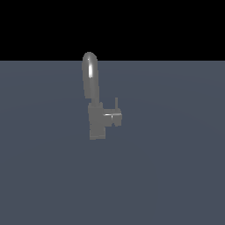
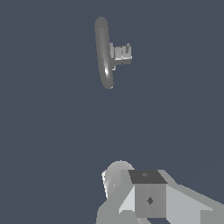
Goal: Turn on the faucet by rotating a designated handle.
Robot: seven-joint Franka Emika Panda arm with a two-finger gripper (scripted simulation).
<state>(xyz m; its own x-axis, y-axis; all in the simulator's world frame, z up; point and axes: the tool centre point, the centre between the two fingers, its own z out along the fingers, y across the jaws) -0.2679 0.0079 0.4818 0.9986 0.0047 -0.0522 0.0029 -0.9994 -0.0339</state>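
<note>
Flat slate-blue worktop (image 1: 176, 176), matte, plain; black band above its far edge in the exterior view.

One faucet (image 1: 93, 105), standing upright near the middle of the worktop. Grey, metallic sheen. Boxy rectangular body below; tall rounded arched spout (image 1: 89, 74) above, with a bright highlight along it.

One handle (image 1: 115, 117): short blocky stub sticking out sideways from the body toward the exterior view's right, thin pin rising at its outer end.

Wrist view: faucet seen from above, spout a long rounded bar, handle beside it. Open worktop between faucet and arm.

Gripper: only pale grey angular housing (image 2: 153, 197) of the arm shows in the wrist view, well apart from the faucet. Fingers not seen; cannot tell how far open, or whether anything is held.
</note>
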